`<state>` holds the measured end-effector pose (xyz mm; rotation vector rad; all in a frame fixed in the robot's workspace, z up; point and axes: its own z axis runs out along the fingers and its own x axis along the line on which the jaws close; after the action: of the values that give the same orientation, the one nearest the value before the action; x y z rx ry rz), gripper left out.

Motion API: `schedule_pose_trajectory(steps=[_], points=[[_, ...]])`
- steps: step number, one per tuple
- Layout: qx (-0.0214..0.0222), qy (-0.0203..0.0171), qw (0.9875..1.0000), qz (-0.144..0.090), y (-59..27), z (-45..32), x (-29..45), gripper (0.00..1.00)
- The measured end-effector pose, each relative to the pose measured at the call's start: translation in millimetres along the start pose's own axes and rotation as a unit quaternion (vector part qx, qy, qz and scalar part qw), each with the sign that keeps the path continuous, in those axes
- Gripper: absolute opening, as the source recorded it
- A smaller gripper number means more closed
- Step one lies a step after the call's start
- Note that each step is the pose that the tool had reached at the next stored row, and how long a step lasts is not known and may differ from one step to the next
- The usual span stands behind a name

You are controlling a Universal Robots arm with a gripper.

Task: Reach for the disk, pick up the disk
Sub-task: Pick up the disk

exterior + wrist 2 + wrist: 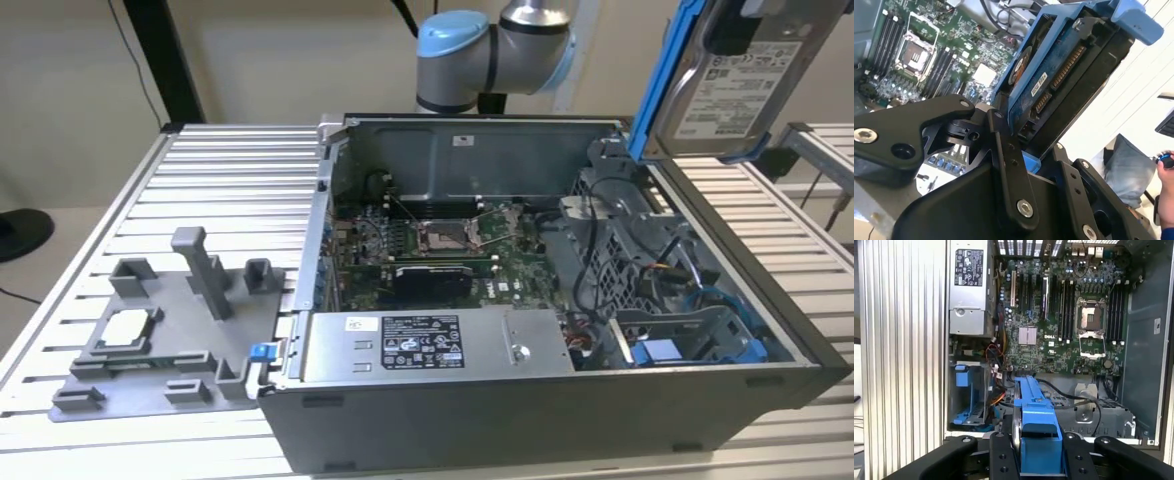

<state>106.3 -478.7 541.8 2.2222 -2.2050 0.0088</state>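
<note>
My gripper (1019,145) clamps the disk (1064,75) on its broad flat faces, long axis running straight out from my fingers, high above the open computer case (534,400).

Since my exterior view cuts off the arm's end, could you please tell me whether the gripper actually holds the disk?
Observer: Yes. In the second wrist view the disk sits clamped between the gripper's black fingers, with its circuit-board side showing.
Operator: Thank you. What lies beyond it?
Observer: In the first wrist view the camera looks past the disk into the open computer case, where the motherboard is exposed.
</note>
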Motion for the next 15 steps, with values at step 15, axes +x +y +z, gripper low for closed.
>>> schedule_pose_trajectory(steps=[15], points=[[0.0025, -0.001, 1.0, 0.0, -14.6, 1.9, 27.0, 0.0]])
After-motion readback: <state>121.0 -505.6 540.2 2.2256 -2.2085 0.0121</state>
